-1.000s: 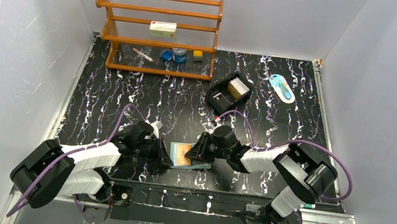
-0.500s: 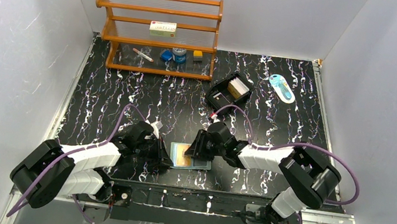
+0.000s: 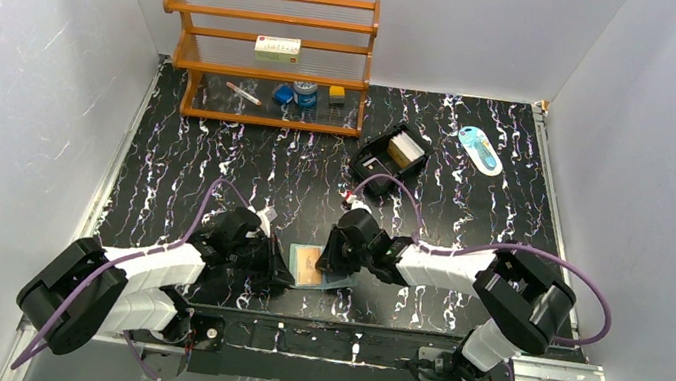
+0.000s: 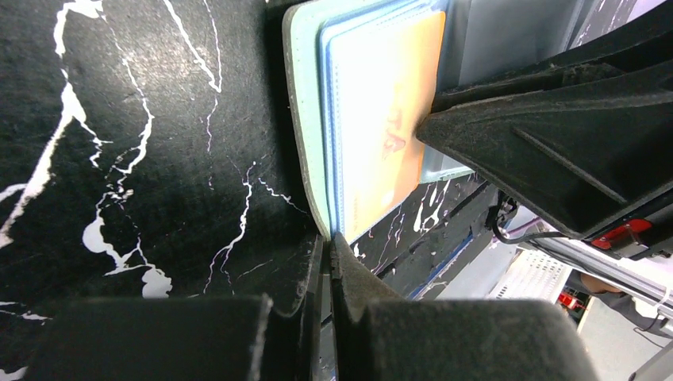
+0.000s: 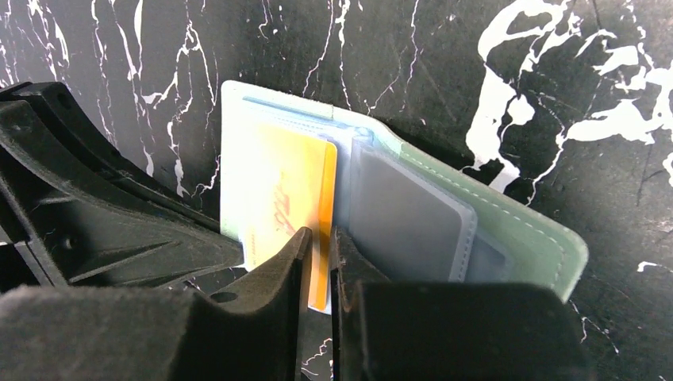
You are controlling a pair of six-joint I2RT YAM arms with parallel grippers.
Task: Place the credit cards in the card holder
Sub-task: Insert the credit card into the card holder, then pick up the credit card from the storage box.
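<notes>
The right hand [image 5: 321, 238] pinches one long edge of the orange card [image 5: 278, 198] lying on the open card holder [image 5: 548, 242].

One wooden rack [image 3: 273, 55] stands on the table [image 3: 215, 172], with one pale box [image 3: 277, 48] on its middle shelf and four small items [image 3: 305, 93] on its bottom shelf. In front of the rack lie one black box [image 3: 389, 158], one oval blue packet [image 3: 479, 151] and one card holder [image 5: 524, 238], with one orange card [image 5: 286, 198] showing.
</notes>
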